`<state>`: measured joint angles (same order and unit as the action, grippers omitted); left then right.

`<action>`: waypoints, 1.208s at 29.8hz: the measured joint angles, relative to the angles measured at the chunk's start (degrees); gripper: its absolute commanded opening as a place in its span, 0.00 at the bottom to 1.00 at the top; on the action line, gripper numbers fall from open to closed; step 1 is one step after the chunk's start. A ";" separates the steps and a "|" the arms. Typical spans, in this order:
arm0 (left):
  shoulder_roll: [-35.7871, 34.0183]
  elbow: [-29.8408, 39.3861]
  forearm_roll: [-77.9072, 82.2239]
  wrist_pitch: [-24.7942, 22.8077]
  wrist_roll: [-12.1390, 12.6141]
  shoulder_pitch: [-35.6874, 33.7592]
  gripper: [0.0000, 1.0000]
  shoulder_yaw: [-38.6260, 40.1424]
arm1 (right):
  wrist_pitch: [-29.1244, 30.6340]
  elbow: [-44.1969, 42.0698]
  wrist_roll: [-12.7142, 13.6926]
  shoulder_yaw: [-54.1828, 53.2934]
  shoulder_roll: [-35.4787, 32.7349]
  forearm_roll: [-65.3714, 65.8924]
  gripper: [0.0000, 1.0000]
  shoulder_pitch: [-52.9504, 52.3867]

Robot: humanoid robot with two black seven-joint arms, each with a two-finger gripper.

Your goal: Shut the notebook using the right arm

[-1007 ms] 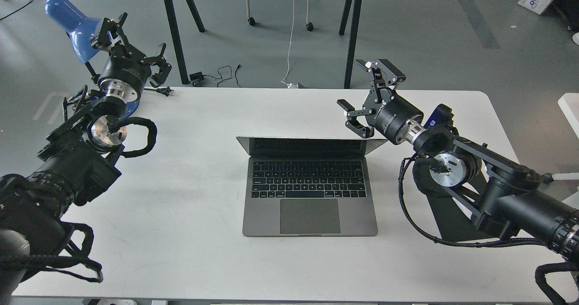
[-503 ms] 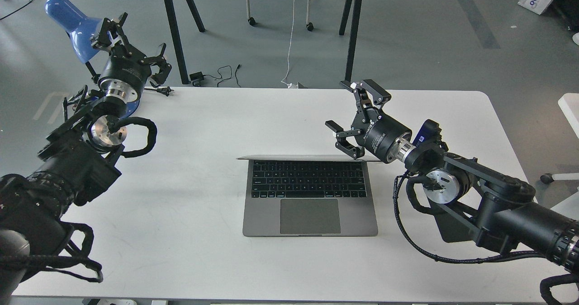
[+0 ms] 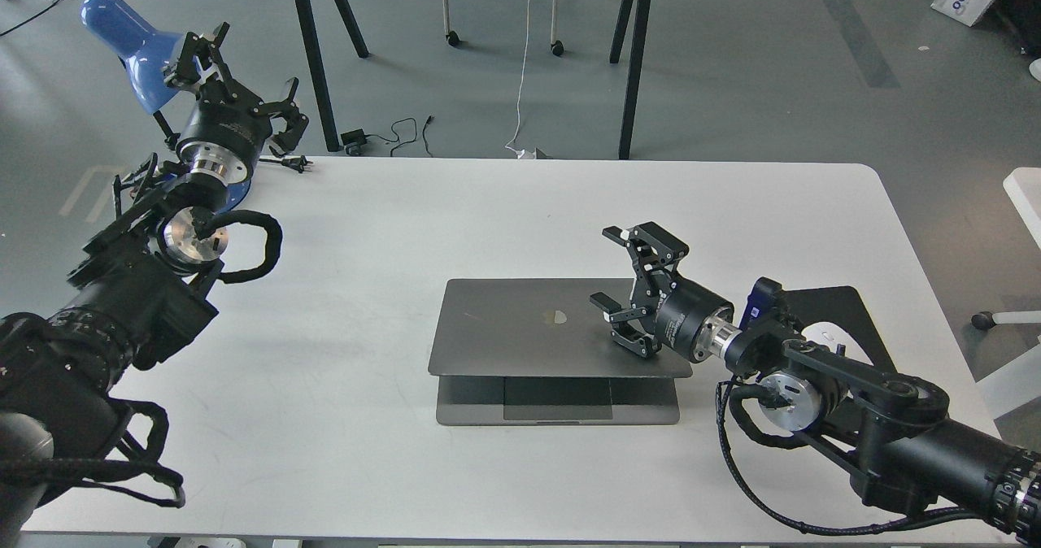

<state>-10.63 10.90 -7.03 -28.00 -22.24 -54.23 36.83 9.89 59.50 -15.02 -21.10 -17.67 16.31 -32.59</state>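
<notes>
At the middle of the white table (image 3: 366,450), the slim space-grey metal notebook (image 3: 520,328) lies nearly folded, its lid low over the base with a strip of trackpad showing at the front. The right arm's black claw gripper (image 3: 620,288) is moving over the lid's right side, fingers spread and holding nothing; actual contact is hard to confirm from this angle. Finishing well means an even, gentle downward press near the front edge, without sliding the machine. The left gripper (image 3: 236,84) hangs spread beside a blue desk lamp (image 3: 130,40).
</notes>
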 measured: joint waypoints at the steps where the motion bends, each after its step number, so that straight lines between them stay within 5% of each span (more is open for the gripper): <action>1: 0.00 0.00 0.00 0.00 0.00 0.00 1.00 0.00 | -0.06 -0.11 0.00 0.02 0.00 0.57 1.00 0.36; 28: 0.00 0.00 0.00 0.00 -0.08 0.00 1.00 0.06 | -2.79 -1.00 -0.15 4.55 1.34 2.83 1.00 0.90; 36: 0.00 -0.04 0.00 0.00 -0.08 0.00 1.00 0.07 | -1.99 5.34 -0.68 -5.00 -3.73 2.61 1.00 -2.28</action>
<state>-10.64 10.85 -7.03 -28.00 -22.32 -54.23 36.90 7.90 64.84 -15.71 -26.10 -21.40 18.92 -34.87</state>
